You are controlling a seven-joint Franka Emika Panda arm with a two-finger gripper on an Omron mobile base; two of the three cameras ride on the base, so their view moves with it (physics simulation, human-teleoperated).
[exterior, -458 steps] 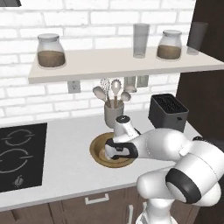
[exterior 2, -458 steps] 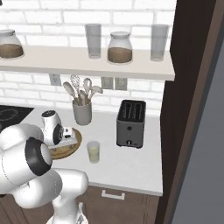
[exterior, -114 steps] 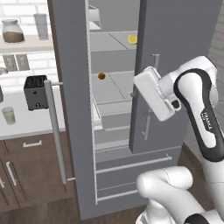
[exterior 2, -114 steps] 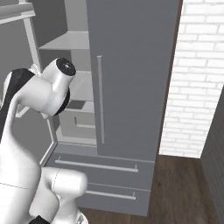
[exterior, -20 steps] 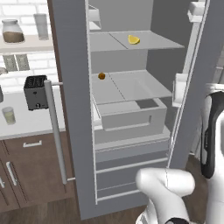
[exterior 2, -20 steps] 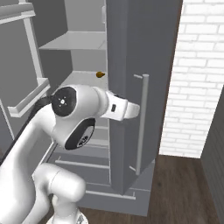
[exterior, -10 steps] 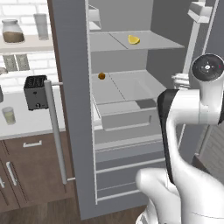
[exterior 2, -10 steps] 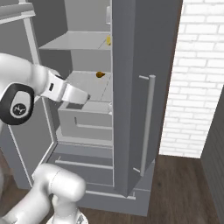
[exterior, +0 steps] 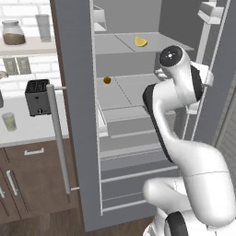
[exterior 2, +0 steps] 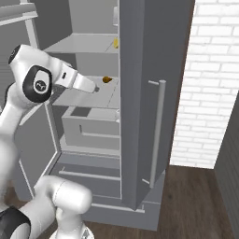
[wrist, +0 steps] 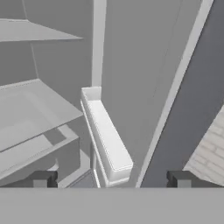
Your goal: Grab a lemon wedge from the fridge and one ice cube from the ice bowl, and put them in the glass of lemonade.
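Note:
The grey fridge point(exterior: 76, 92) stands with its right door swung open. On its upper shelf lies the yellow lemon wedge point(exterior: 140, 41), which peeks out beside the door edge point(exterior 2: 115, 43) in the right base view. My gripper point(exterior 2: 94, 88) is in front of the fridge opening at middle-shelf height, lower than the wedge and well away from a small orange-brown ball point(exterior 2: 106, 79). In the hand view my gripper point(wrist: 111, 179) is open, its fingertips point(wrist: 41, 179) far apart with nothing between them. The glass of lemonade point(exterior: 8, 121) sits on the counter at far left. The ice bowl is out of view.
A white door bin point(wrist: 107, 135) on the open fridge door lies straight ahead of the hand. A drawer box point(exterior 2: 91, 126) sits under the middle shelf. A black toaster point(exterior: 38, 96) stands on the counter, with a jar point(exterior: 13, 33) and a tall glass point(exterior: 43, 26) on the wall shelf.
The arm has swung from the right edge leftward and now stands before the fridge shelves, with the hand at middle-shelf height. The gripper has stayed open.

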